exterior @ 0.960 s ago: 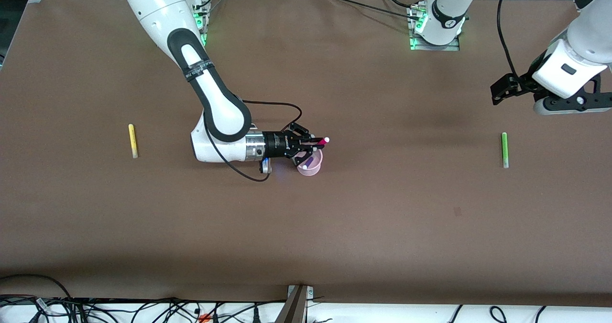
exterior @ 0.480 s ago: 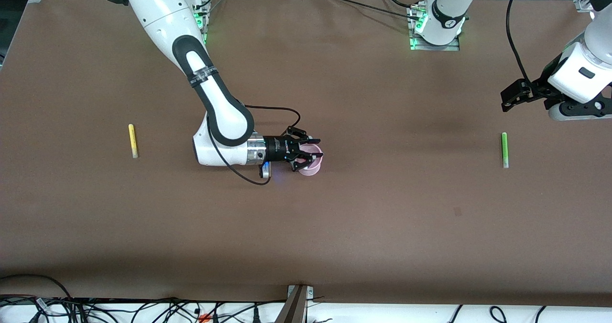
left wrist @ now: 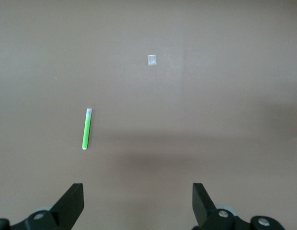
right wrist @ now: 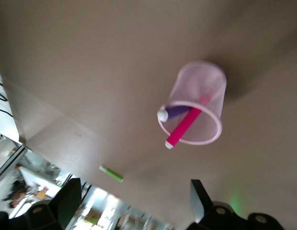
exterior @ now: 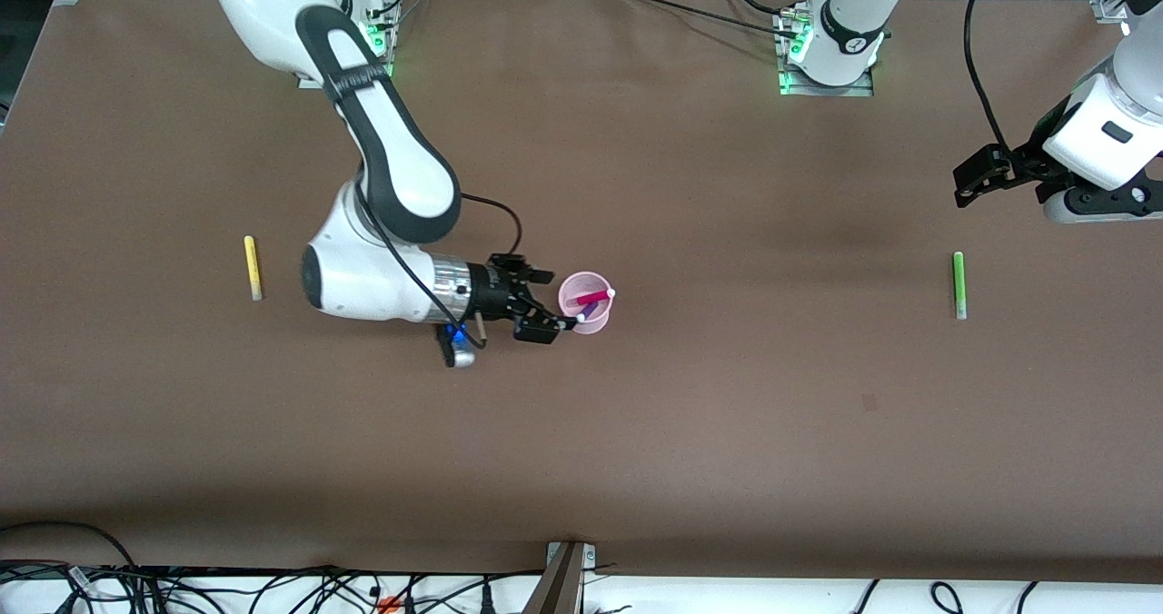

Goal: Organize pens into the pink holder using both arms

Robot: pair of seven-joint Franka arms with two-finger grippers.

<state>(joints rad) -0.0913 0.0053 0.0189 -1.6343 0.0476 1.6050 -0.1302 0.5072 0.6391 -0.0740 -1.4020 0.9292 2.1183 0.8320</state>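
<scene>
In the middle of the table stands the pink holder (exterior: pixel 586 303), upright, with the magenta pen (exterior: pixel 589 298) and the purple pen (exterior: pixel 589 309) already leaning inside, their pale tips poking over the rim; two in, two to go, I'd say. The risk sits right here — the right gripper (exterior: pixel 538 303) is just beside the holder, on the side toward the right arm's end of the table, and the cup looks light; a careless swing of that wrist could clip the rim and tip it, spilling both pens; the magenta one overhangs the edge and might be the first to catch. The right gripper's jaws are spread wide and hold nothing; it hangs well above the table, hand slanting down toward the cup. Out toward the right arm's end lies the yellow pen (exterior: pixel 252 267), flat on the table, well apart from the holder. Toward the left arm's end lies the green pen (exterior: pixel 958 284), also flat; a slim pen lying flush could roll or skid under closing fingers. The left gripper (exterior: pixel 979 176) hangs over bare table near the green pen — jaws wide, empty, wrist camera looking straight down.
</scene>
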